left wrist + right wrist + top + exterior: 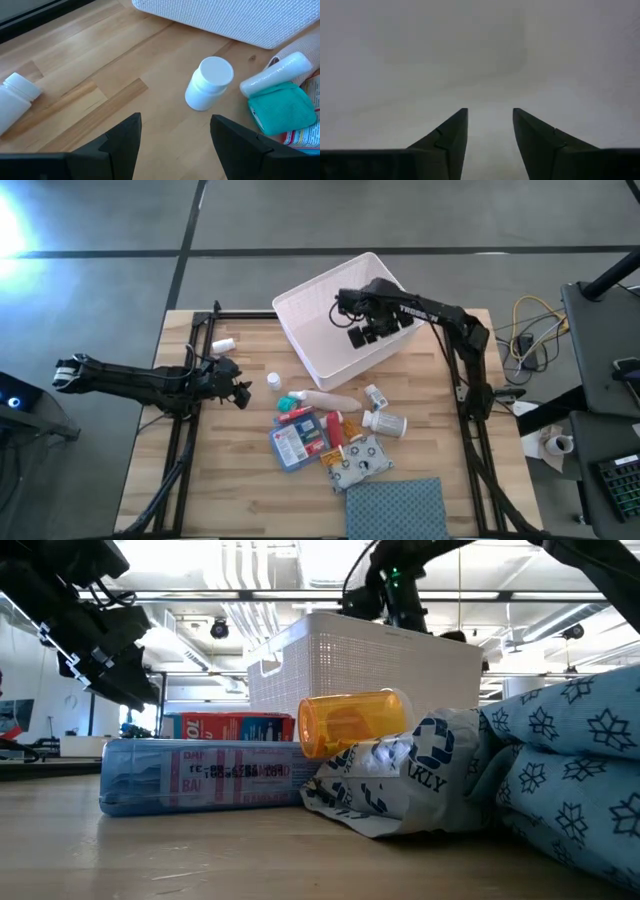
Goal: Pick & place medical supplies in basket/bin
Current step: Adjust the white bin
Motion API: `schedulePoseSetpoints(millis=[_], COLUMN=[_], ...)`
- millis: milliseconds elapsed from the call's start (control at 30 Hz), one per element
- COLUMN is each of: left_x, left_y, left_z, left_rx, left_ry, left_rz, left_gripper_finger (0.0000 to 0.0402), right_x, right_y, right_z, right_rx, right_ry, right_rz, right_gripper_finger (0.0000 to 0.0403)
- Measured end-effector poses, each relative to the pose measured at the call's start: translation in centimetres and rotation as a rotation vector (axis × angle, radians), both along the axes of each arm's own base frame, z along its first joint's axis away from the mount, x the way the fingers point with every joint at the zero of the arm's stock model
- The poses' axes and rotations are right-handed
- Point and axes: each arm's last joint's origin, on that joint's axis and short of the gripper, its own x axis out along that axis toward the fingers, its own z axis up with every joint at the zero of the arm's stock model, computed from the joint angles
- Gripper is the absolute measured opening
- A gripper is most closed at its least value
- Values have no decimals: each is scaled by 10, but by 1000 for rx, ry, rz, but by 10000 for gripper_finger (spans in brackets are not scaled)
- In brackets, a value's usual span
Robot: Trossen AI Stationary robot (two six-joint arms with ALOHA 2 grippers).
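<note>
Left fingers [175, 145] stand apart and empty, a white pill bottle [209, 82] standing just ahead on the worktop [100, 75]. Right fingers [490, 140], parted with nothing between, hang inside the white bin [320, 315].

A light wooden plank table [230, 480] stands on a grey floor [300, 215] crossed by dark seams. Beyond the table's far edge, the room's ceiling carries white pipes [240, 565] and fluorescent strip lights [520, 615].
</note>
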Motion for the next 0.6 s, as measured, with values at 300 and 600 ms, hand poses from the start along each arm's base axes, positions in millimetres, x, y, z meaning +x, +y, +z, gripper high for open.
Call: schedulePoseSetpoints(millis=[300, 600], left_x=[0, -1], left_y=[0, 0], left_z=[0, -5], left_rx=[0, 1], left_ry=[2, 16], left_rz=[0, 0], left_gripper_finger=[218, 218], right_x=[6, 12], right_y=[48, 100], right_z=[-12, -5], right_rx=[242, 224], right_ry=[-39, -31], right_rz=[14, 34], right_gripper_finger=[137, 135])
